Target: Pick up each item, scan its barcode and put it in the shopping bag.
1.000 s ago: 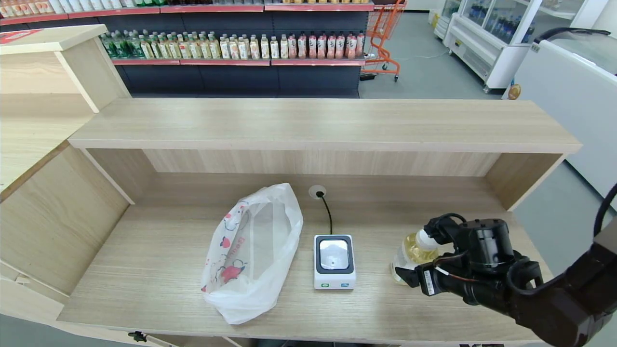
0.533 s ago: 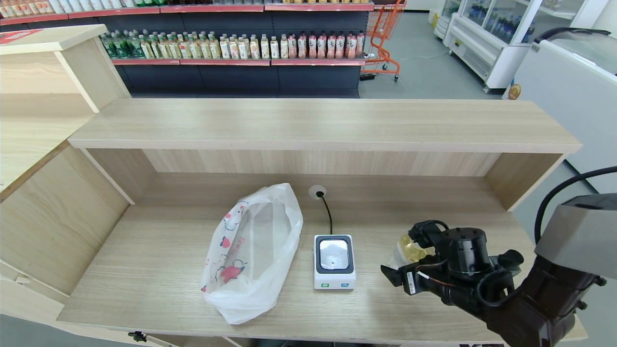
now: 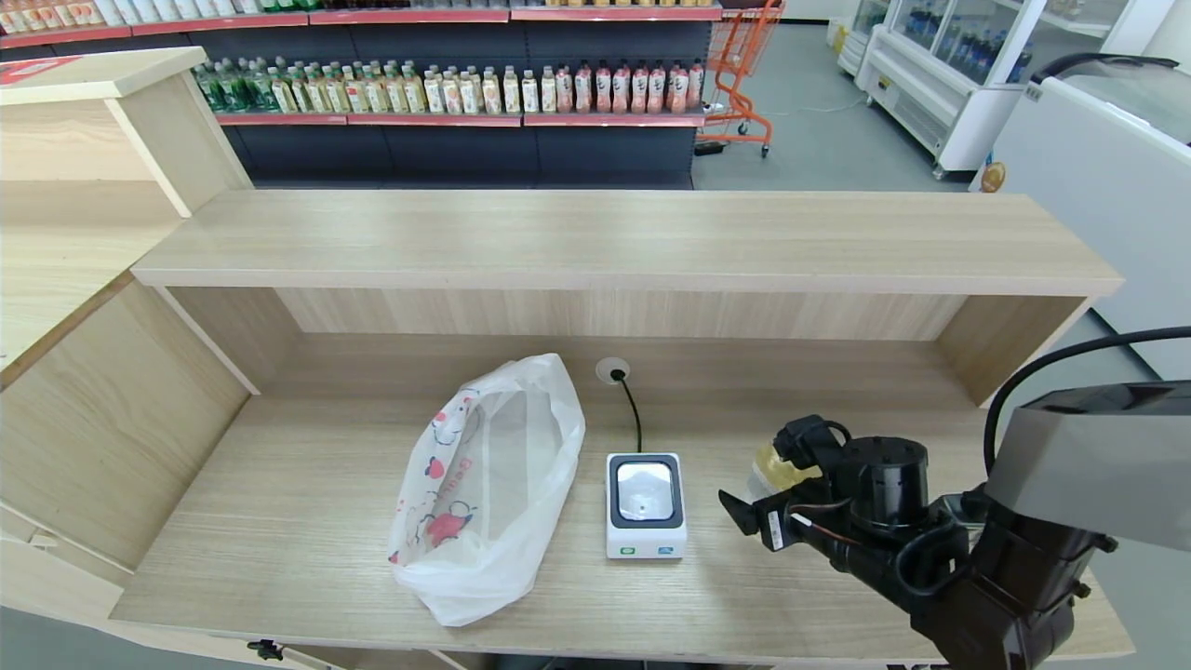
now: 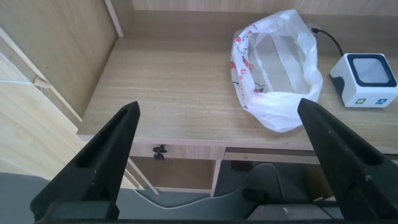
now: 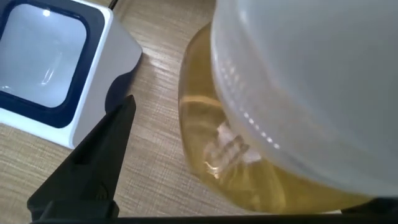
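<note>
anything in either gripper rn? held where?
Right gripper open around the bottle near its white cap, not holding it yet. Left gripper open, empty.

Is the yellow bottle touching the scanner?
Apart. The right wrist view shows bare counter between the bottle and the scanner.

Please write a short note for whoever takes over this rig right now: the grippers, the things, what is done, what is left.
Left gripper: open, holding nothing, in front of the counter edge on the bag's side.
Right gripper: open around the bottle of yellow liquid, just right of the scanner.
Shopping bag: lies open left of the scanner; nothing seen inside.
Done: bottle reached.
Left: grip the bottle, scan its barcode, then put it in the bag.
</note>
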